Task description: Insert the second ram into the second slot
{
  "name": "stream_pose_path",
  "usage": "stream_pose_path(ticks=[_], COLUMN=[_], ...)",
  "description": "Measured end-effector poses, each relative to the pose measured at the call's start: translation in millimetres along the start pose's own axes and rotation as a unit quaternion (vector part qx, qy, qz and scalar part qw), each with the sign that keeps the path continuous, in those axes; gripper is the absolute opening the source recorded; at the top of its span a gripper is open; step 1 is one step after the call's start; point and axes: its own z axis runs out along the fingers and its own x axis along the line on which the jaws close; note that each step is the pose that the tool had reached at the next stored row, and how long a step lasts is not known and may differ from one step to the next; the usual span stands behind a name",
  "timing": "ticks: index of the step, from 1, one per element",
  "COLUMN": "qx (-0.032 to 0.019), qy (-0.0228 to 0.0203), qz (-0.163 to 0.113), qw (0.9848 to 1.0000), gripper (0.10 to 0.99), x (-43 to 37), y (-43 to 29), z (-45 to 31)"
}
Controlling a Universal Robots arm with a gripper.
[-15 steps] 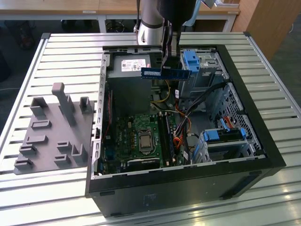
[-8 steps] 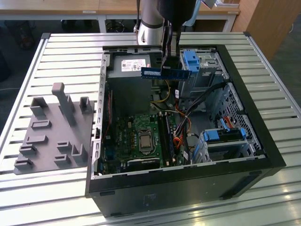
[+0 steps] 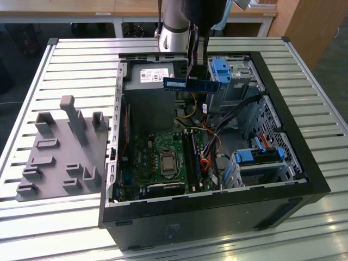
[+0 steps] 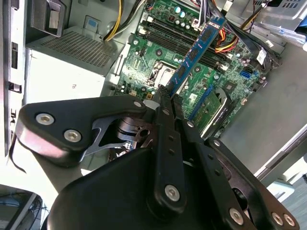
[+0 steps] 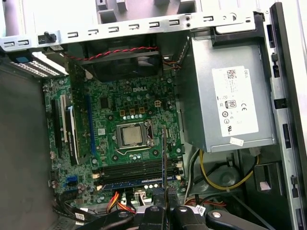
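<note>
Left of the open computer case in the exterior view, a grey fixture rests on the worktop. Over the case, the hand is clamped on the second ram, level and well above the motherboard. Among the memory slots below, one appears to hold a blue stick. A slight tilt or offset would likely jam the ram against a slot wall, that neighbour, or the orange cables further right.
</note>
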Motion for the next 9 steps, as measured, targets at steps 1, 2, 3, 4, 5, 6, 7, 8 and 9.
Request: stream_pose_path(ticks=[1, 2, 3, 4, 5, 6, 7, 8, 9], qx=[0.0, 0.0, 0.0, 0.0, 0.0, 0.0001, 0.0001, 0.0001, 0.0001], qy=[0.0, -0.0001, -0.0001, -0.0001, -0.0001, -0.0002, -0.0002, -0.0002, -0.0002], qz=[0.001, 0.002, 0.002, 0.003, 0.004, 0.005, 0.005, 0.006, 0.007], qw=[1.0, 1.0, 1.0, 1.0, 1.0, 1.0, 1.0, 1.0, 1.0], gripper=[0.137, 0.137, 0.137, 0.137, 0.137, 0.137, 0.137, 0.137, 0.137], x=[0.0, 0.0, 0.0, 0.0, 0.0, 0.0, 0.0, 0.0, 0.0], y=[0.0, 0.0, 0.0, 0.0, 0.0, 0.0, 0.0, 0.0, 0.0], z=[0.0, 0.0, 0.0, 0.0, 0.0, 0.0, 0.0, 0.0, 0.0])
